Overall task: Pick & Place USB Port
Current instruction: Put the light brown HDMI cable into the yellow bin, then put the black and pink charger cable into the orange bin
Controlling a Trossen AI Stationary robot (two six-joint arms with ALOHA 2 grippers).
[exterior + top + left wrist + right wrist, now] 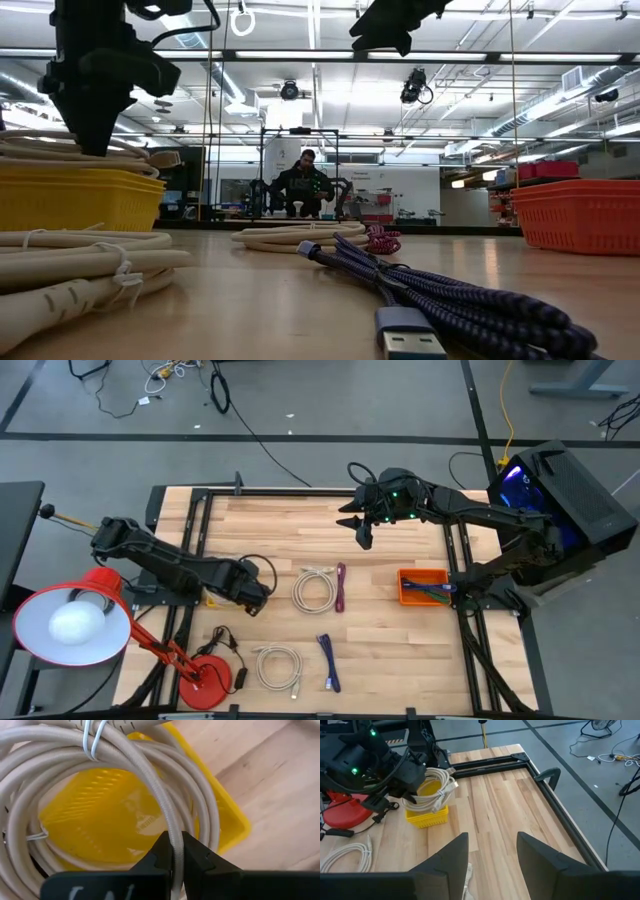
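Jaws of left gripper (pixel 173 857) clamped on beige cable (pixel 150 780), yellow bin (pixel 115 820) just beneath; right gripper (pixel 492 852) jaws apart, high above table (pixel 510 805).

cream cable (pixel 150 775), yellow basket (pixel 115 820), orange basket (pixel 422 586), red lamp (pixel 100 610), purple cable (pixel 328 662).

Overhead, table-level and two wrist views, all sharing the yellow basket (pixel 427 815).

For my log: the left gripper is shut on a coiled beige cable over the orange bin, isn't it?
Not quite: the bin under it is yellow. The left wrist view shows the left gripper shut on the beige cable over the yellow bin.
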